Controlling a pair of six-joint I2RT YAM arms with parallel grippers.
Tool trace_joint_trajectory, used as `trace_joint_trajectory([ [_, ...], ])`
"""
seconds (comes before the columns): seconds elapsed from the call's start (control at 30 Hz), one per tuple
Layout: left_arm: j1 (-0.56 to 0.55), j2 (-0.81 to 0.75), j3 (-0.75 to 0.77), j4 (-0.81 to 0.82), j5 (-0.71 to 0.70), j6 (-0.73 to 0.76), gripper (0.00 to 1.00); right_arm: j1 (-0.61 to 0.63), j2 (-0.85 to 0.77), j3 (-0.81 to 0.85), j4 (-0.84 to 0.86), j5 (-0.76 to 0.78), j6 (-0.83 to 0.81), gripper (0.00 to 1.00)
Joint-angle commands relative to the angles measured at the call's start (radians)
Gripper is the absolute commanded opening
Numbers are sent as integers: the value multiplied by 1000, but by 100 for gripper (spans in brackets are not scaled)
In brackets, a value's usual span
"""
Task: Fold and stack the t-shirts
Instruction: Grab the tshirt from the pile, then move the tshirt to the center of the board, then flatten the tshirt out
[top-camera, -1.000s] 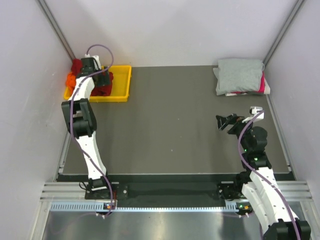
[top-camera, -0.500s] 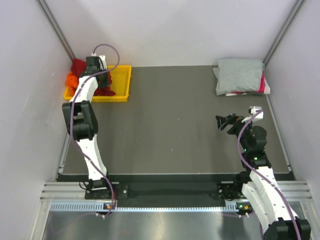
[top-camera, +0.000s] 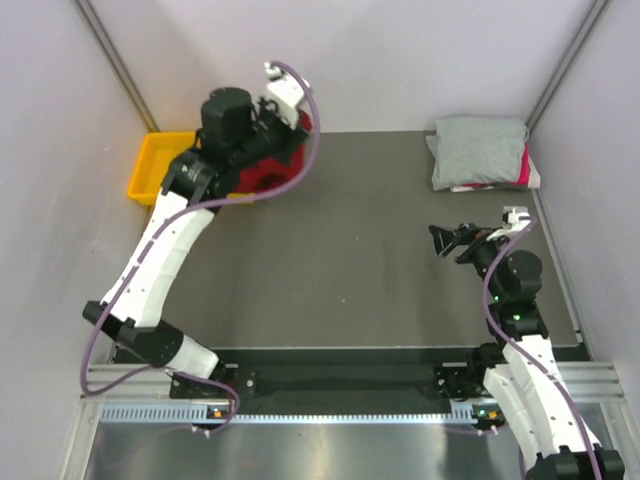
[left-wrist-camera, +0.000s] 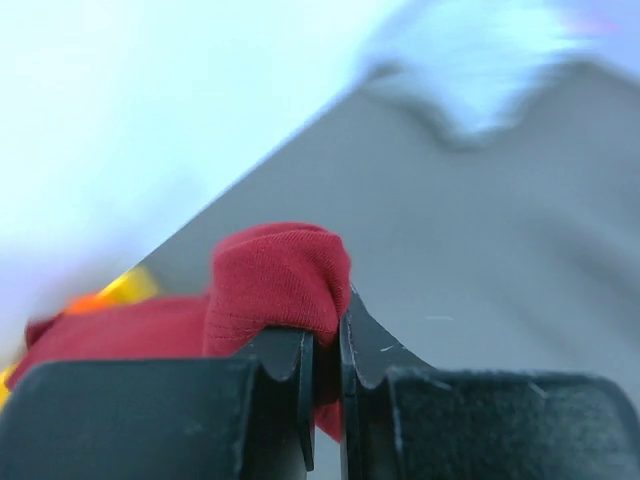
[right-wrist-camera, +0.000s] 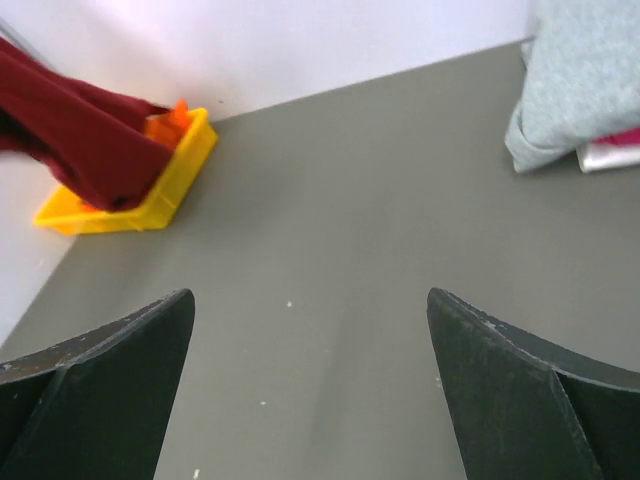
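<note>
On the tabletop (top-camera: 340, 260), the dark red t-shirt (top-camera: 268, 175) hangs bunched at 11 o'clock, just beside the yellow tray (top-camera: 150, 160). I judge it should be carried toward the centre and lowered spread flat, because a dragged hem would spoil the fold. The light grey t-shirt (top-camera: 478, 150) lies folded at 2 o'clock. The left pincer (left-wrist-camera: 322, 340) is nearly closed, pinching 1 fold of red cloth, and the right pincer (top-camera: 447, 243) at 3 o'clock gapes wide, holding nothing.
</note>
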Motion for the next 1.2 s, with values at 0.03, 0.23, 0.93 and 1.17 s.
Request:
trace_joint_trajectory([
  [0.03,-162,-4,-58,-63,55,-2,0,11,-31,98,-44,-40,38,100],
  [0.23,-309,223,-117,-23,177,-39,0,9,-44,215,-364,217,41,100],
  [0.93,34,171,-449,65,163,-68,99,57,262,292,-504,-17,15,72],
  [1.17,116,460,-247,105,57,5,99,169,503,209,-369,84,90,87],
])
